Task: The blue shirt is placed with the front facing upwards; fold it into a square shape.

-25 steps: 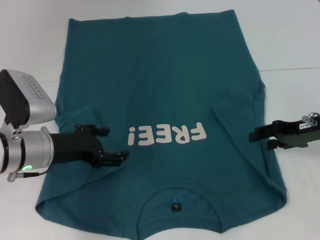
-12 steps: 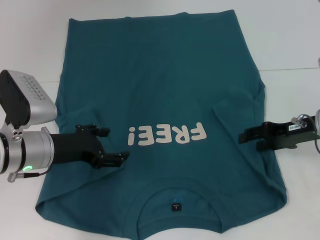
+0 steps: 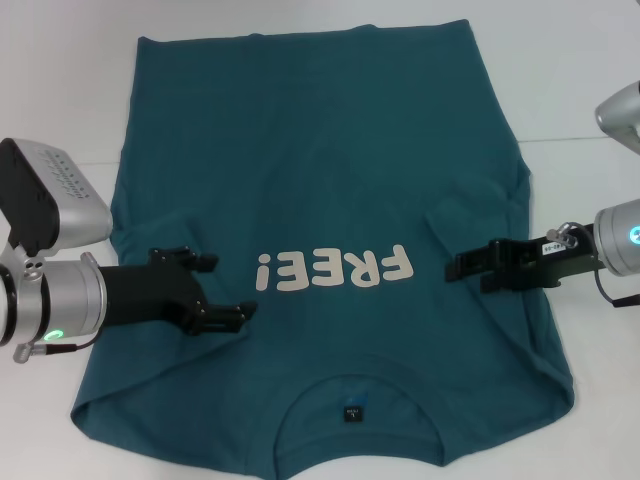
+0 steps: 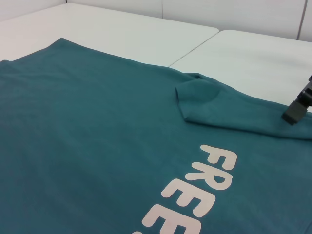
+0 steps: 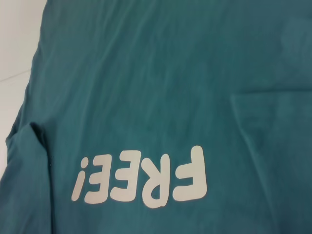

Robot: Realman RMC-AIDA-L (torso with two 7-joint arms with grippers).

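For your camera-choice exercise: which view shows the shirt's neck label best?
The head view: the neck label sits plainly inside the collar of the blue shirt, nearest the robot. The left and right wrist views show only cloth and the FREE! lettering, no label.

The blue shirt point(image 3: 330, 200) lies flat on the table point(image 3: 580, 80), front upward, collar nearest the robot, hem at the far side; the neck label point(image 3: 351, 413) sits inside the collar, near edge; the lettering point(image 3: 335, 269) lies between the two grippers; the left gripper point(image 3: 215, 290) is over the shirt's left part; the right gripper point(image 3: 468, 270) is over the folded-in right sleeve point(image 3: 480, 210).
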